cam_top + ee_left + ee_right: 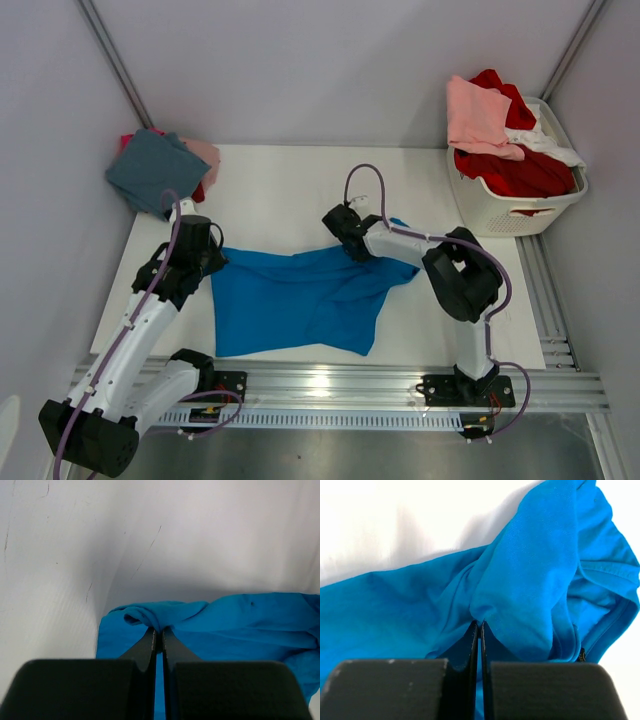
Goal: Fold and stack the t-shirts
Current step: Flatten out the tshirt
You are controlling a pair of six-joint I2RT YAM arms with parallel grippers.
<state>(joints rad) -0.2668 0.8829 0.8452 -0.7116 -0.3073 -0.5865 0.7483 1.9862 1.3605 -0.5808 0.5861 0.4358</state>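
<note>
The blue tee (300,300) is lying spread but rumpled on the bench (290,180), left of the basket (500,218) and nearer the arms than it is. The left gripper (215,262) is sitting at the tee's back left corner. Its jaws are pressed together and, in the wrist view, pinching a small bunched lip of the hem. The right gripper (350,240) is working at the far edge of the tee, on the side closer to the basket. Its jaws are shut on a raised ridge of blue cloth, with a sleeve or flap curling over beside them.

A teal tee (155,170) is resting folded on top of other folded tees, far across the bench from the basket. Red, pink and white tees are waiting heaped in the basket itself.

What is worrying me is how little cloth each pinch seems to be holding. If the arms are pulling apart to flatten the tee, the thinner grip, probably the left one, may be slipping free. The right pinch may be catching two layers, so a lift could be dragging the underside along and leaving a twist. The end near the basket is bunching, so a fold made now would likely be trapping creases.
</note>
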